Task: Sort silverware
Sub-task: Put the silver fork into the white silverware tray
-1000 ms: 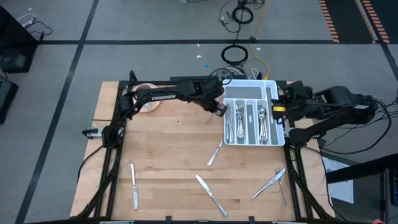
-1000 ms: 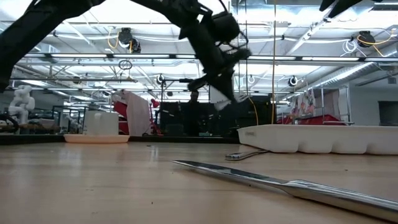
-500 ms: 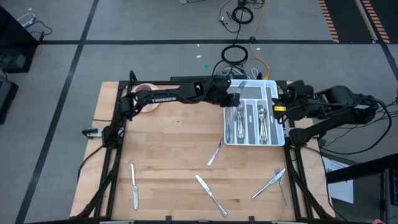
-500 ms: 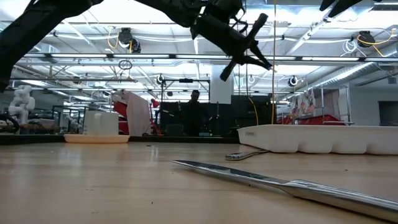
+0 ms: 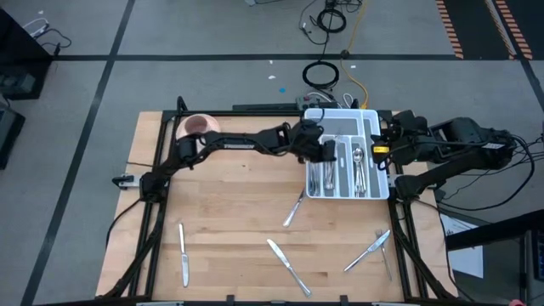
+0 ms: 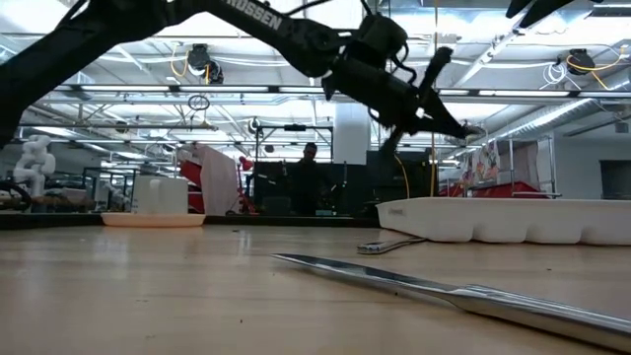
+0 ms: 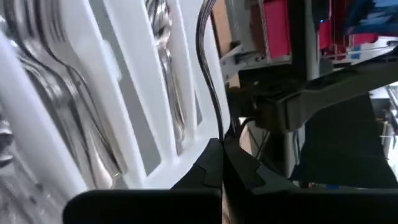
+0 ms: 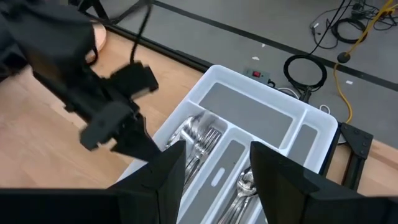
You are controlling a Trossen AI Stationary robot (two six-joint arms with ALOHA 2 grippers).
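Left gripper (image 5: 330, 151) closed, holding a fork, above white tray (image 5: 371, 123)

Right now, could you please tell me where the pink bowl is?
In the high view, the round pink bowl sits at the wooden table's far left corner, beside the left arm's base.

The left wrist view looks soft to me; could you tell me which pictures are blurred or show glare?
Left wrist view: the forks and white tray are smeared. Low view: the near knife is out of focus, with bright ceiling lights behind. High view: even light, sharp.
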